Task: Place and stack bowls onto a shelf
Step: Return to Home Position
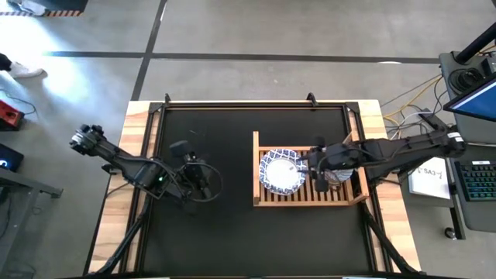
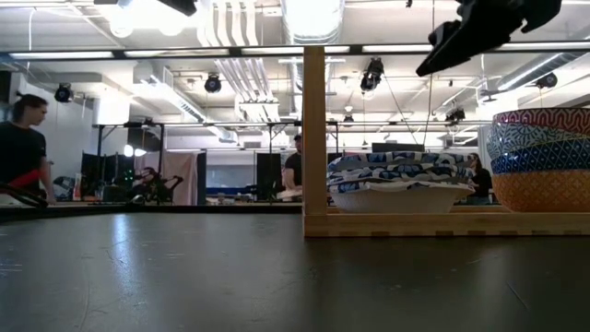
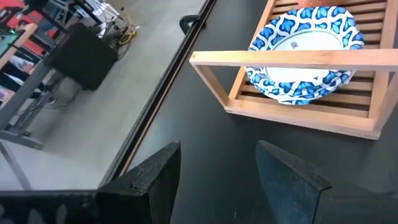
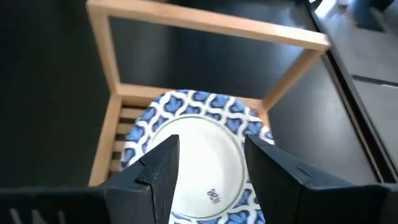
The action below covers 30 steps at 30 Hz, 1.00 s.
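The light-wood slatted shelf (image 1: 310,198) stands on the right half of the black mat. A stack of larger blue-and-white bowls (image 1: 280,172) rests on its left part, also seen in the low view (image 2: 396,184) and the left wrist view (image 3: 305,53). A stack of smaller coloured bowls (image 2: 544,157) stands on its right part, mostly hidden under my right arm in the high view. My right gripper (image 1: 308,163) hangs open above the shelf, over the top large bowl (image 4: 199,155), with clear air beneath it (image 2: 479,28). My left gripper (image 1: 208,180) waits open over the mat, left of the shelf (image 3: 217,149).
The shelf's raised wooden side rail (image 3: 292,59) and its upright post (image 2: 313,138) stand between my left gripper and the bowls. Bare black mat (image 1: 225,232) lies left of and in front of the shelf. People and equipment show in the room beyond the table (image 2: 20,148).
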Each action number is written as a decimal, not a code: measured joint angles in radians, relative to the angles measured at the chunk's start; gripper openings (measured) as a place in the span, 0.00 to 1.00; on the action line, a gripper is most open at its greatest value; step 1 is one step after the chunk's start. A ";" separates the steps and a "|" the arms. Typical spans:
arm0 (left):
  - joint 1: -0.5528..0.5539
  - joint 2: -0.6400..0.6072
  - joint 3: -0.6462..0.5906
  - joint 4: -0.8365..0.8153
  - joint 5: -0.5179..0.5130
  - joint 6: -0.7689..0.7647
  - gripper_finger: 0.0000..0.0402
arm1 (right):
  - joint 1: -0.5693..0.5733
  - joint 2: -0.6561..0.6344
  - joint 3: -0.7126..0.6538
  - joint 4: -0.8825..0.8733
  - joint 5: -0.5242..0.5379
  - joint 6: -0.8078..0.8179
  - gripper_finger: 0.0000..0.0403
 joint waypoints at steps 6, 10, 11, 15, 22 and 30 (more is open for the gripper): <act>0.000 -0.074 -0.148 0.201 -0.034 0.038 0.48 | -0.056 -0.125 -0.106 0.126 -0.016 -0.024 0.42; 0.000 -0.128 -0.263 0.366 -0.062 0.096 0.48 | -0.083 -0.185 -0.173 0.255 -0.054 -0.061 0.42; 0.000 -0.142 -0.291 0.406 -0.063 0.112 0.48 | -0.090 -0.196 -0.187 0.285 -0.069 -0.071 0.42; 0.000 -0.189 -0.396 0.535 -0.063 0.126 0.48 | -0.118 -0.239 -0.244 0.356 -0.087 -0.097 0.42; 0.000 -0.257 -0.575 0.751 -0.062 0.125 0.48 | -0.208 -0.308 -0.310 0.397 -0.087 -0.135 0.42; 0.000 -0.281 -0.700 0.917 -0.062 0.123 0.48 | -0.314 -0.412 -0.367 0.402 -0.087 -0.124 0.42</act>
